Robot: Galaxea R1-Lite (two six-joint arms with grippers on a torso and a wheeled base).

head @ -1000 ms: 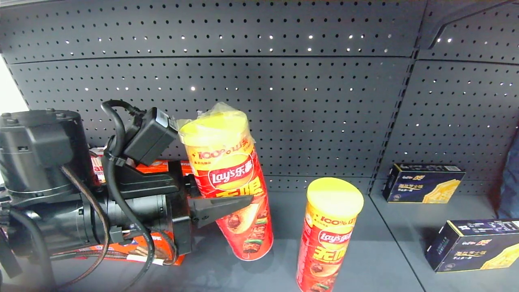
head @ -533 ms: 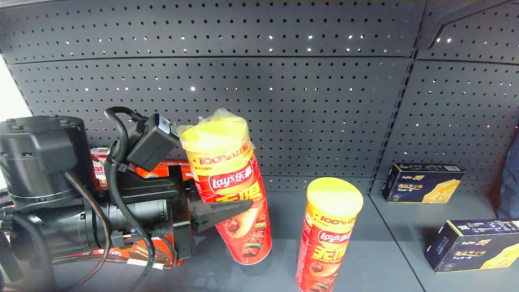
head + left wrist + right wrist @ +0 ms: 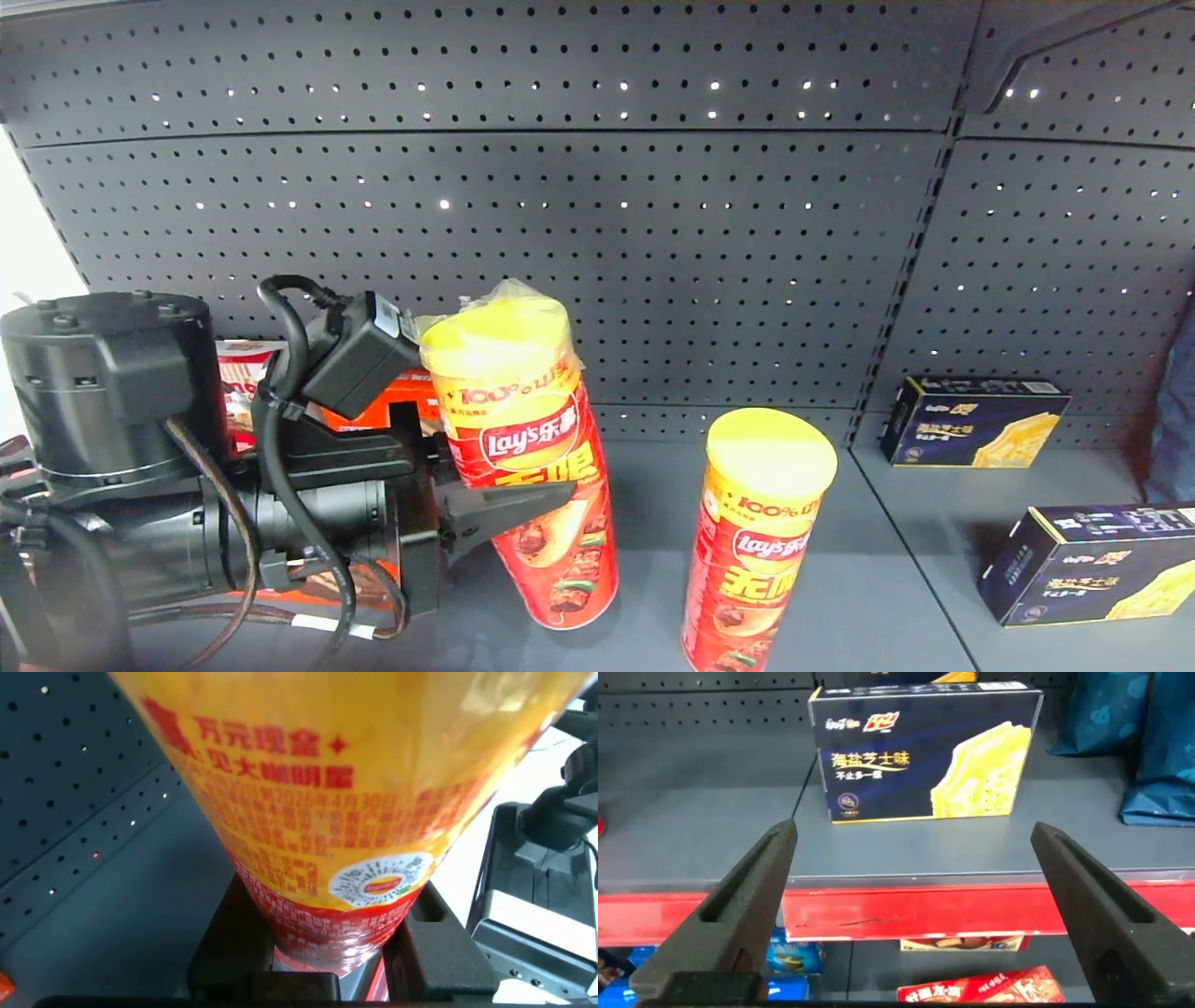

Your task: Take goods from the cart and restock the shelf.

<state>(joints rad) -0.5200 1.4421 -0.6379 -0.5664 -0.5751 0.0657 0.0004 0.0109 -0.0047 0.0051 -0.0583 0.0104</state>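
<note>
Chip can [image 3: 523, 448], clamped in the left tool [image 3: 527, 481] toward the shelf's [image 3: 887, 597] left end, has bare shelf between it and a second can [image 3: 756, 551] nearer the front edge. Its long axis is near-upright, lid up, top leaning left. Right tool [image 3: 915, 835] gapes apart.

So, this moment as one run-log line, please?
left gripper shut on held can | held can tilted over shelf | right gripper open, empty
</note>
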